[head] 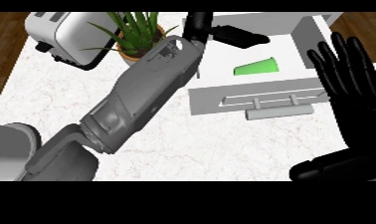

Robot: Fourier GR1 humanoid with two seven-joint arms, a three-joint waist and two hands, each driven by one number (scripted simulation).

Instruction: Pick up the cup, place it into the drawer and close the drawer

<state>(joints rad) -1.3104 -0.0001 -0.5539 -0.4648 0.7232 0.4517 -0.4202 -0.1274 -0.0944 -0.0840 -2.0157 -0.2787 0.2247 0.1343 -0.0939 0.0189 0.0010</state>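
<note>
Closing the drawer (213,102) looks like the only bit left to be done, since the green cup (257,66) is already lying on its side inside it, roughly in the middle of the drawer floor and clear of the walls. The left hand (238,36) is parked over the far end of the drawer, just beyond the cup and not touching it. It seems stretched out rather than curled, and nothing is held in it. The left forearm (147,88) is slung diagonally from the near left up across the counter (220,148), passing close by the potted plant (136,31), with the toaster (62,31) further left. To get this step right, the hand should probably be lifted up and out first, so nothing gets trapped when the drawer slides in, and the cup shouldn't be knocked on the way. Then the front panel near the handle (279,114) can be pushed straight toward the far side, square on, so the drawer isn't skewed on its runners. A slow push would be wise too, because a cup on its side could roll about. The elbow needs to be kept away from the plant while the arm is swung back. The right hand (341,68) is resting at the right edge, fingers up and spread, beside the drawer's right wall, nothing in it.
</note>
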